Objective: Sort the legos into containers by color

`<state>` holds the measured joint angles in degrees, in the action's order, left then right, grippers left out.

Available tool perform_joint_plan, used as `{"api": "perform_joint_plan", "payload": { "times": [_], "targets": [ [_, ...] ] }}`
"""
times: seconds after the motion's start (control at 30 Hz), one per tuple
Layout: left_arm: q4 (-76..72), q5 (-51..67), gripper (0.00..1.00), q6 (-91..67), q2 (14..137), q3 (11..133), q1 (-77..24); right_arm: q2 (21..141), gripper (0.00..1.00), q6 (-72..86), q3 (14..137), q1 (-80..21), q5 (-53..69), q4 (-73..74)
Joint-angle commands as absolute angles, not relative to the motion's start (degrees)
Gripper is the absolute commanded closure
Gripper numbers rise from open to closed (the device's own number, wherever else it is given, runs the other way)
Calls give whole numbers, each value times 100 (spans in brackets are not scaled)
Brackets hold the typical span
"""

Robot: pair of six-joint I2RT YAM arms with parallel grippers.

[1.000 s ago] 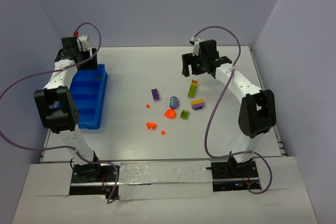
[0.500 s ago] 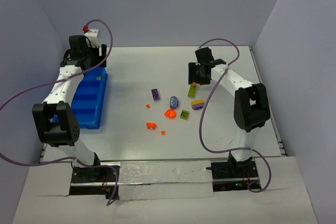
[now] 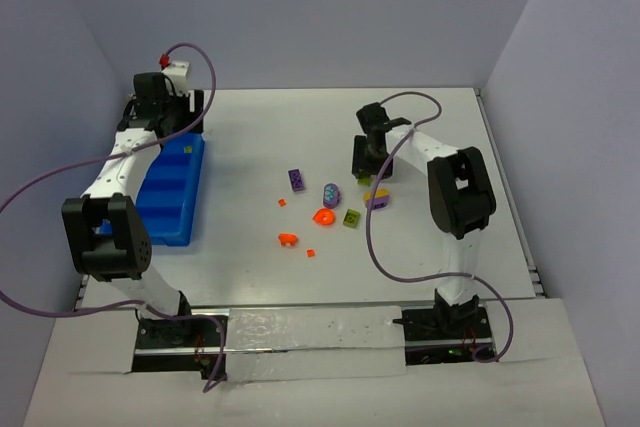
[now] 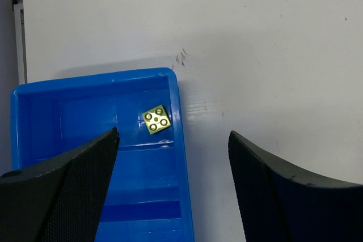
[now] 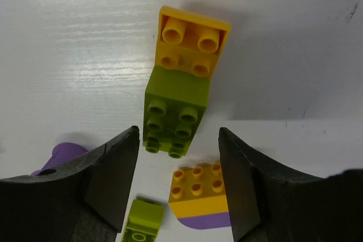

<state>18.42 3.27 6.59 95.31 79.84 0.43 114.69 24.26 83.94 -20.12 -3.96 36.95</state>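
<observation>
The blue tray (image 3: 165, 197) lies at the left. An olive-yellow brick (image 4: 156, 119) rests in its far compartment (image 4: 79, 120). My left gripper (image 3: 180, 117) is open and empty, held high over the tray's far end (image 4: 173, 134). My right gripper (image 3: 370, 162) is open and low over the table, its fingers either side of the near end of a green-and-yellow brick (image 5: 176, 111). A yellow-and-purple brick (image 5: 201, 194) and a small green brick (image 5: 139, 222) lie just nearer. Other legos lie mid-table: a purple brick (image 3: 297, 179), a purple round piece (image 3: 331, 192), an orange heart (image 3: 324, 216) and an orange bit (image 3: 288, 239).
Two tiny orange bits (image 3: 282, 203) (image 3: 311, 252) lie among the loose legos. Grey walls close the table at the back and sides. Purple cables loop from both arms. The tray's right wall (image 4: 184, 196) borders bare white table.
My right gripper has come down and nearer, from above the table's far side to around the green-and-yellow brick. My left gripper has shifted slightly right and farther over the tray's end.
</observation>
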Motion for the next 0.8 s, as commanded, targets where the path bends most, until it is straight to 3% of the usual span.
{"api": "perform_joint_plan", "payload": {
  "times": [0.0,0.1,0.2,0.33,0.47,0.5,0.77],
  "targets": [
    [1503,360,16,598,9304,7954,53,11628,35,2607,8759,-2030,-533,3770],
    [1498,360,16,620,9316,7947,59,11696,41,2626,8789,-2030,-492,3771],
    [1477,331,16,653,9290,7940,53,11721,57,2625,8768,-2027,-507,3782],
    [1503,341,16,670,9290,7976,59,11612,68,2571,8692,-2013,-466,3788],
    [1660,880,16,765,9215,8043,62,11262,95,2196,8379,-2002,-122,3730],
    [1726,1170,16,813,9116,8005,62,11083,100,2065,8267,-1995,89,3696],
    [2234,6413,19,1562,8735,7647,58,9439,100,-59,7362,-1960,3037,2609]
  ]
}}
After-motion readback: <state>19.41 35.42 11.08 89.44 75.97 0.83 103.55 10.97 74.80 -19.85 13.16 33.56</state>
